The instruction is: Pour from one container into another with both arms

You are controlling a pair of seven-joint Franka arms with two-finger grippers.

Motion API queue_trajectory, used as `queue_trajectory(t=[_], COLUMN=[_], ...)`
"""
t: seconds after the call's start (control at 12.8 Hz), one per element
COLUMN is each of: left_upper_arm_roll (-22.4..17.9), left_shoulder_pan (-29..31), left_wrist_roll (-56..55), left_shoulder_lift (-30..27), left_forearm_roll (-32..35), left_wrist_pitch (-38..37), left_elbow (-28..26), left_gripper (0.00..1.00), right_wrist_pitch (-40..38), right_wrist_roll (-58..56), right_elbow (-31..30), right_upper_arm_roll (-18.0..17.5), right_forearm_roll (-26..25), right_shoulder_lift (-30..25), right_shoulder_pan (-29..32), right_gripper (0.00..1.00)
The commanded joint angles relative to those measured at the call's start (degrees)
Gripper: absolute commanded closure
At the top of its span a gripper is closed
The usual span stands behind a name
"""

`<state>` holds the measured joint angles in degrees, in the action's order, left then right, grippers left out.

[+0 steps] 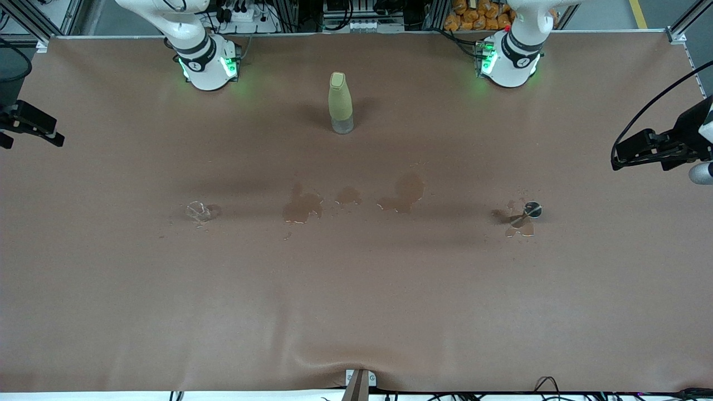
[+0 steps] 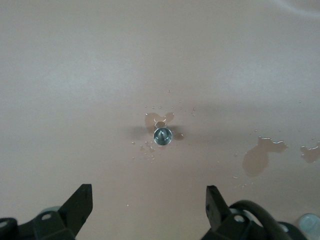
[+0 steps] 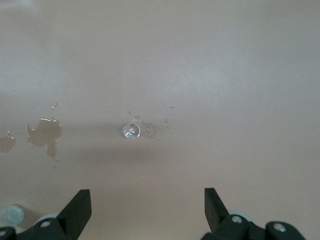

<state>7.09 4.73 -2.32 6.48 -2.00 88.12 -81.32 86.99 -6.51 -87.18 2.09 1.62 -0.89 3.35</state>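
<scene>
A small shiny metal cup (image 1: 532,210) stands in a little puddle toward the left arm's end of the table. My left gripper (image 2: 148,205) hangs open high over the bare cloth beside that cup (image 2: 162,135), holding nothing. Toward the right arm's end sits a small clear glass (image 1: 199,211). High up near the glass (image 3: 131,131), my right gripper (image 3: 147,207) is open and empty too. A tall yellow-green bottle (image 1: 340,103) with a clear base stands upright between the two arm bases. In the front view the arms' bases show, and the grippers too.
Wet patches (image 1: 302,206) (image 1: 402,193) lie on the brown cloth (image 1: 356,301) between glass and cup. My black grippers with cables (image 1: 657,147) (image 1: 28,125) jut in at both ends of the table. A fold in the cloth sits at the front edge.
</scene>
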Motion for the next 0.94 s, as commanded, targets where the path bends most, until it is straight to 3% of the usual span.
queue_trajectory(t=[0.0, 0.39, 0.86], left_upper_arm_roll=[-4.0, -3.4, -3.5], left_shoulder_pan=[-4.3, -4.7, -5.5], left_wrist_roll=[0.8, -0.3, 0.6], left_shoulder_lift=[-1.6, -6.0, -6.3], left_forearm_roll=[-0.1, -0.5, 0.9], left_wrist_pitch=[0.0, 0.4, 0.2], left_elbow=[-0.3, -3.0, -5.3], left_gripper=[0.0, 0.0, 0.0], right_wrist_pitch=[-0.1, -0.1, -0.1], right_wrist_roll=[-0.9, -0.8, -0.9], right_elbow=[1.3, 1.3, 1.3], right_upper_arm_roll=[-0.1, -0.1, -0.1], right_forearm_roll=[0.3, 0.4, 0.4], right_shoulder_lift=[0.7, 0.7, 0.6], right_shoulder_pan=[0.4, 0.2, 0.2], right_gripper=[0.0, 0.0, 0.0])
